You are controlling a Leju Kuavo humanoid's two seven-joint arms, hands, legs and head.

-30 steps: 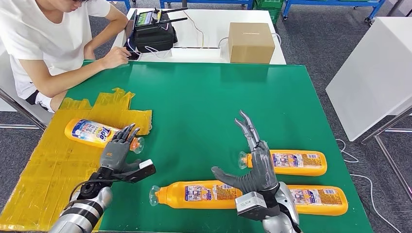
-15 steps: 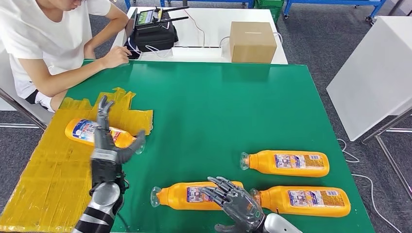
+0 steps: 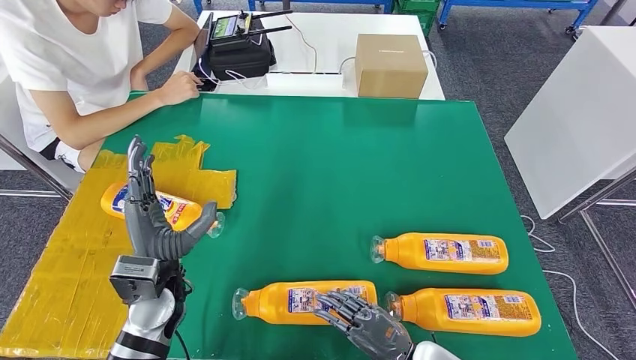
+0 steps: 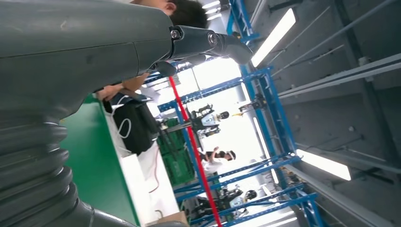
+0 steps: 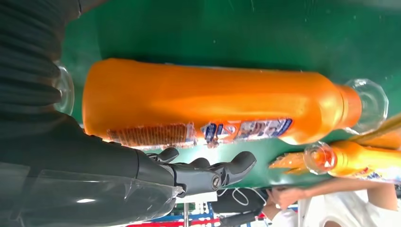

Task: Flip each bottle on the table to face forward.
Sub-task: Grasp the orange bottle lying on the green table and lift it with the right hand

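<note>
Behind green table [image 3: 315, 157]: cardboard box [image 3: 388, 64]; black bag [image 3: 238, 54]; person [image 3: 71, 64].

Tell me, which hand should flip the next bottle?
Probably the right hand: its fingers already reach over the near bottle, still back-label up. The left hand is raised by the far bottle, already turned.

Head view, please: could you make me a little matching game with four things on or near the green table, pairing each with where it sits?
Things:
1. cardboard box
2. bottle with the blue label
3. left hand
4. right hand

Places:
A. lying on the yellow sheet
B. on the white table beyond the green table
C. raised, fingers pointing up, over the yellow sheet
D. low at the near edge, by the nearest bottle

Pairs: 1-B, 2-A, 3-C, 4-D
</note>
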